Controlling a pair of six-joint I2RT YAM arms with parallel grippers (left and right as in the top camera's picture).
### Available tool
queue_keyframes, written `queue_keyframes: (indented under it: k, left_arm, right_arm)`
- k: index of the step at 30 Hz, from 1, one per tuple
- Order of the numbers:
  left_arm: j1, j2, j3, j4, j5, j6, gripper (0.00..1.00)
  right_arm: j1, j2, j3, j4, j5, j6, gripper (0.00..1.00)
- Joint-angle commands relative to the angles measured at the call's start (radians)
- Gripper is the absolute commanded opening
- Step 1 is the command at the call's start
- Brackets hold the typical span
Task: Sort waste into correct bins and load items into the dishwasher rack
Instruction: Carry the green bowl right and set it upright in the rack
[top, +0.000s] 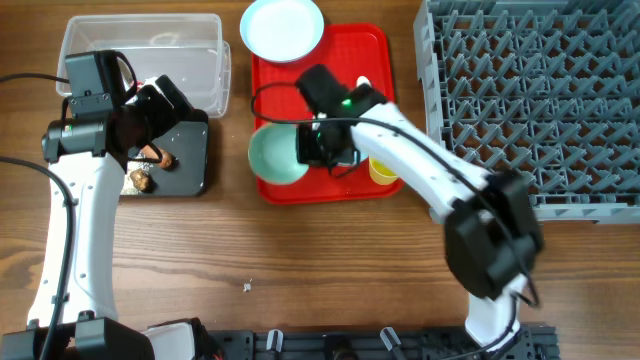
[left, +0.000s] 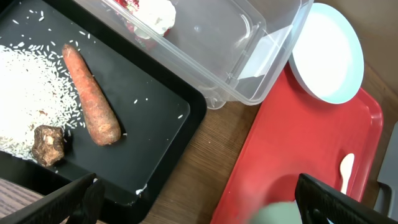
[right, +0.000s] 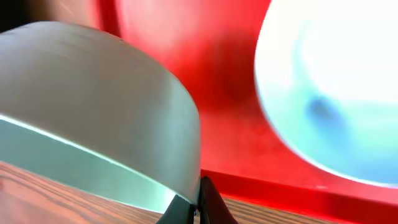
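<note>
My right gripper (top: 325, 145) pinches the rim of the teal bowl (top: 275, 155), which overhangs the left edge of the red tray (top: 350, 60). My left gripper (left: 199, 190) hangs wide open above the black tray (left: 161, 124), where the carrot (left: 90, 96), brown lump (left: 48, 144) and rice (left: 25, 87) lie. The wrapper (left: 149, 12) lies in the clear tub (left: 249, 62).
</note>
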Motion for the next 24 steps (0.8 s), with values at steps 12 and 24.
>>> queue_keyframes:
  k: [12,24]
  left_arm:
    - [0.008,-0.003,0.004,0.002,-0.006,-0.002,1.0]
    - [0.008,-0.003,0.004,0.002,-0.006,-0.002,1.0]
  right_arm:
    - [-0.171,-0.331,0.052,0.036,1.11,-0.131,0.04]
    - [-0.427,-0.121,0.052,0.467,1.268,-0.473,0.04]
